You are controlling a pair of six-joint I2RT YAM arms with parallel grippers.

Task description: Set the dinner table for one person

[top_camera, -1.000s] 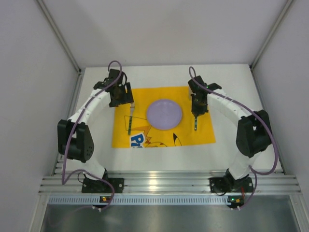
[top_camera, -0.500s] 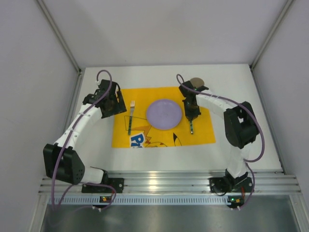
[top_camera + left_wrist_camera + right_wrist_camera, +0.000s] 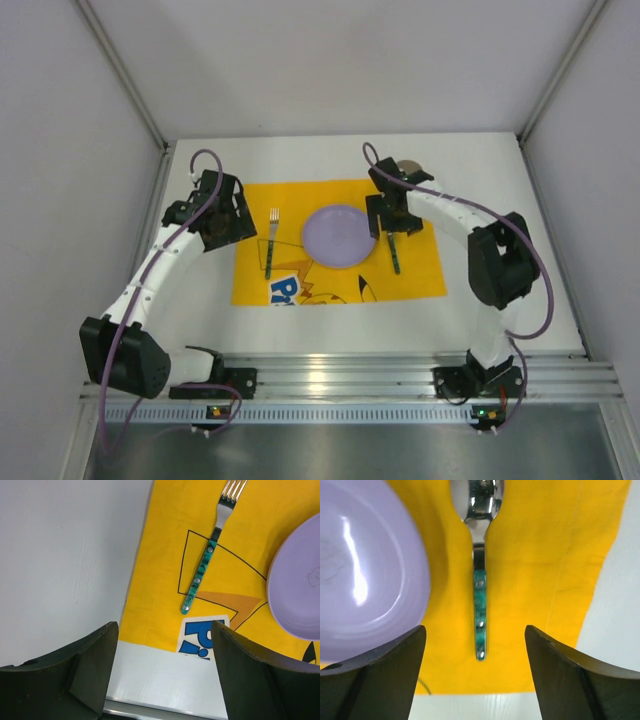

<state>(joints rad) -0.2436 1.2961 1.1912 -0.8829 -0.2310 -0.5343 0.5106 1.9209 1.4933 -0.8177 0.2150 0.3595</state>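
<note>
On the white dinner table (image 3: 500, 290) lies a yellow cartoon-printed cloth (image 3: 420, 270) with a lilac plate (image 3: 340, 236) in its middle. A green-handled fork (image 3: 271, 245) lies left of the plate, tines away from the arms. A green-handled spoon (image 3: 394, 254) lies right of it. My right gripper (image 3: 392, 222) hovers open just above the spoon (image 3: 479, 605), whose handle shows between the jaws of the right gripper (image 3: 475, 680), untouched. My left gripper (image 3: 228, 222) is open and empty over the cloth's left edge, left of the fork (image 3: 205, 565). In its own wrist view the left gripper (image 3: 165, 680) frames the cloth's near corner.
A small brown round object (image 3: 408, 167) sits on the table behind the right arm, partly hidden. Ribbed aluminium rails (image 3: 340, 380) run along the near edge. Grey walls close in the left, right and back sides. The plate's rim (image 3: 365, 580) lies close to the right gripper's left finger.
My right gripper has opened and let go of the spoon, which now lies on the cloth right of the plate. The left arm has drawn back to the left, away from the fork.
</note>
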